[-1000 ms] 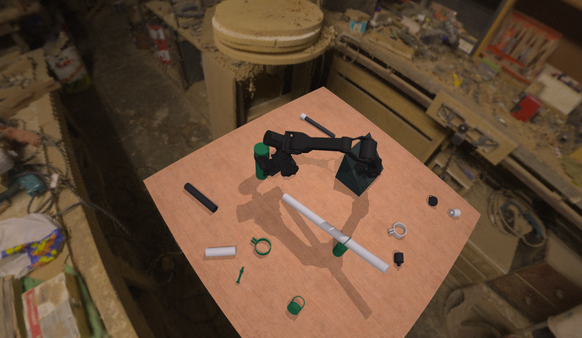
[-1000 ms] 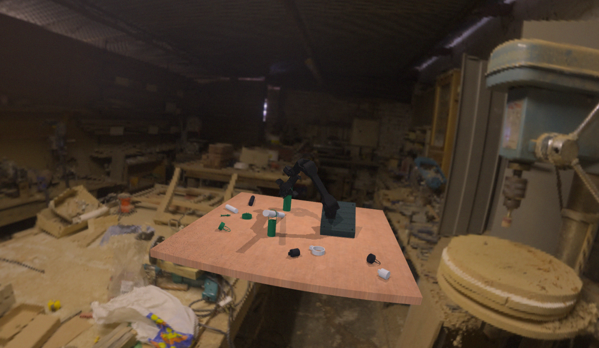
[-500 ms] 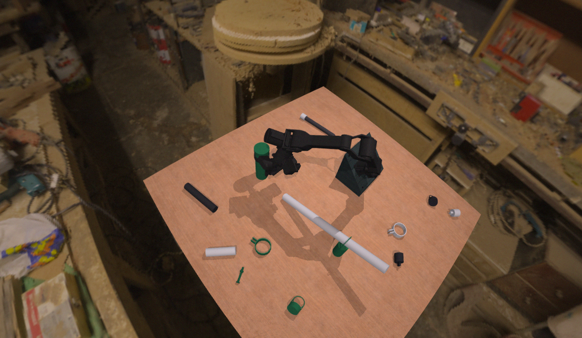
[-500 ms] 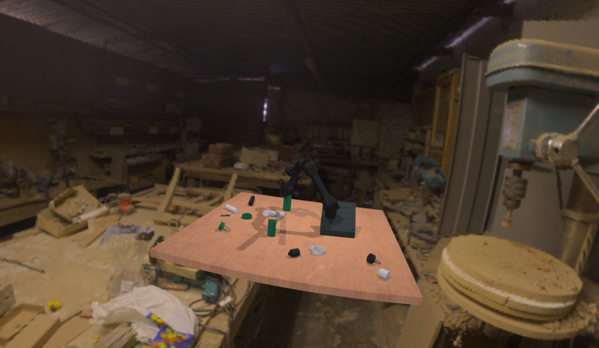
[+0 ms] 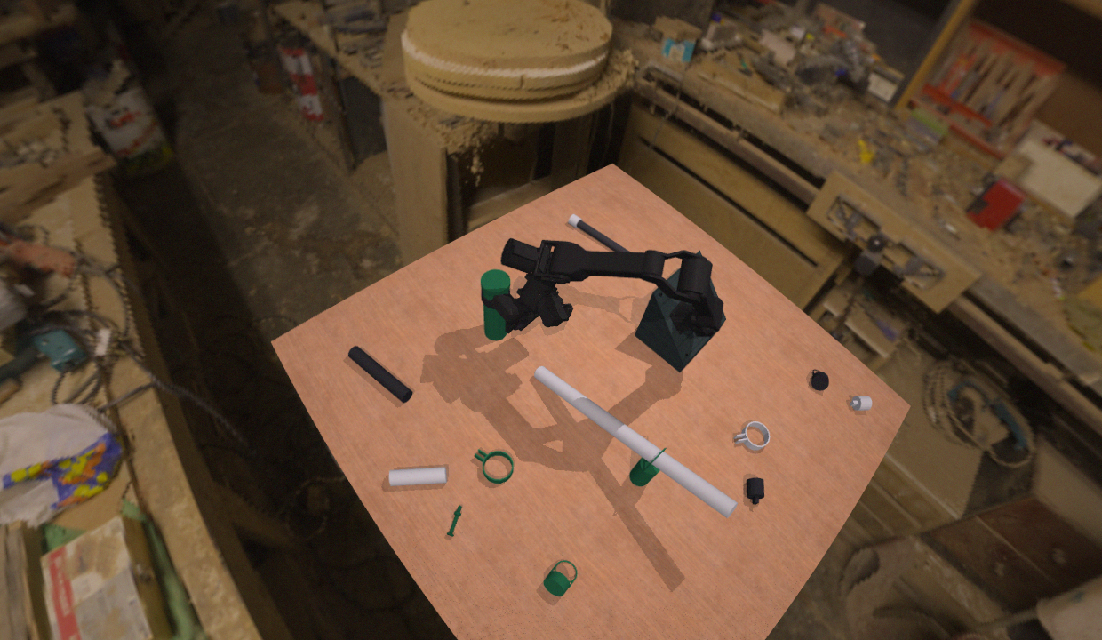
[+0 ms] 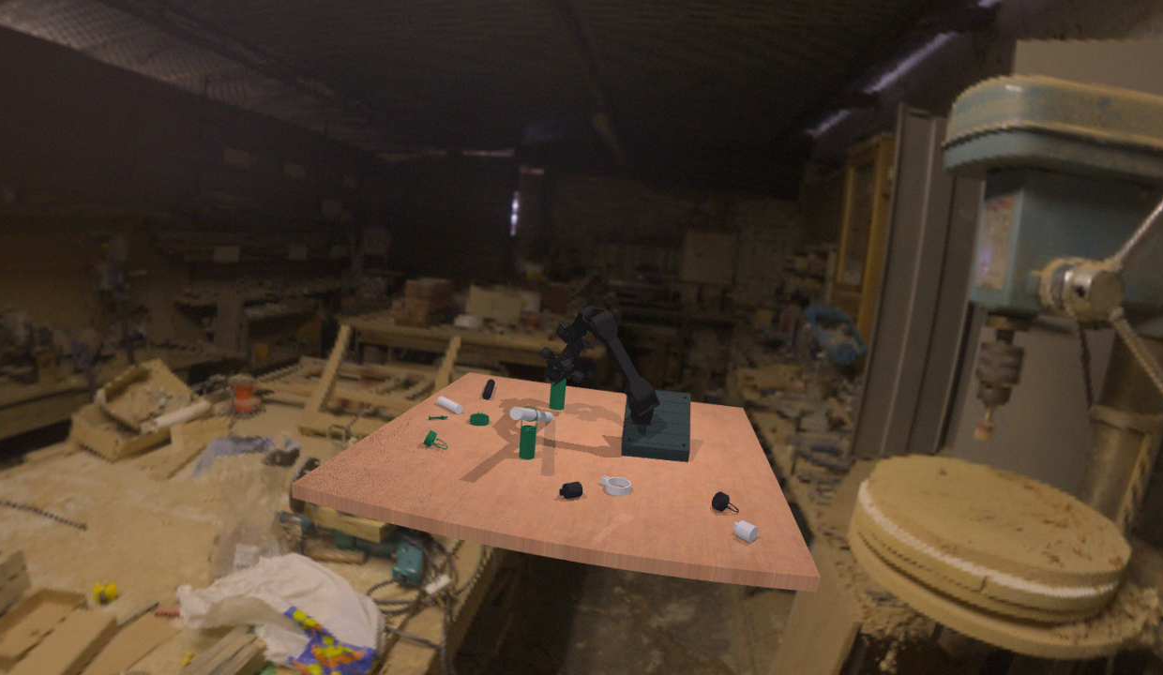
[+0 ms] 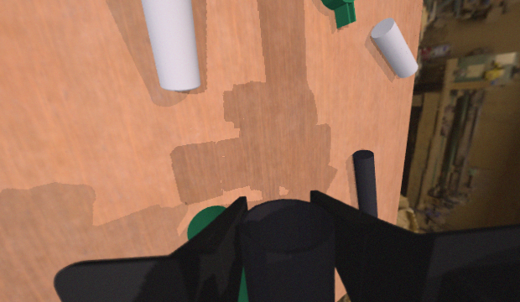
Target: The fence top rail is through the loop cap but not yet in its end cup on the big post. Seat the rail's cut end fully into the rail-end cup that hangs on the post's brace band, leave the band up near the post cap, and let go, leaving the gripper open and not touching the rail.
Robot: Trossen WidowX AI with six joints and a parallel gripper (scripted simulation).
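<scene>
The white rail [image 5: 578, 399] [image 6: 528, 414] [image 7: 174, 46] runs through the loop cap on the short green post [image 5: 642, 473] [image 6: 527, 444]. Its cut end nearer the big post is bare and stands apart from the cup. The big green post [image 5: 495, 324] [image 6: 557, 397] stands upright with its green cap [image 5: 495, 280] on top. My gripper [image 7: 278, 200] is beside the upper post, shut on the black rail-end cup [image 7: 288, 231], whose round rim shows between the fingers. The brace band cannot be told apart from the dark fingers in the top and exterior views.
Around the rail lie a black tube [image 5: 379, 373], a white tube [image 5: 418, 476], a green pin [image 5: 455, 520], a spare green loop cap [image 5: 558, 582], a black fitting [image 5: 754, 487] and a white cup [image 5: 861, 404]. The arm's base [image 6: 657, 432] stands behind the rail.
</scene>
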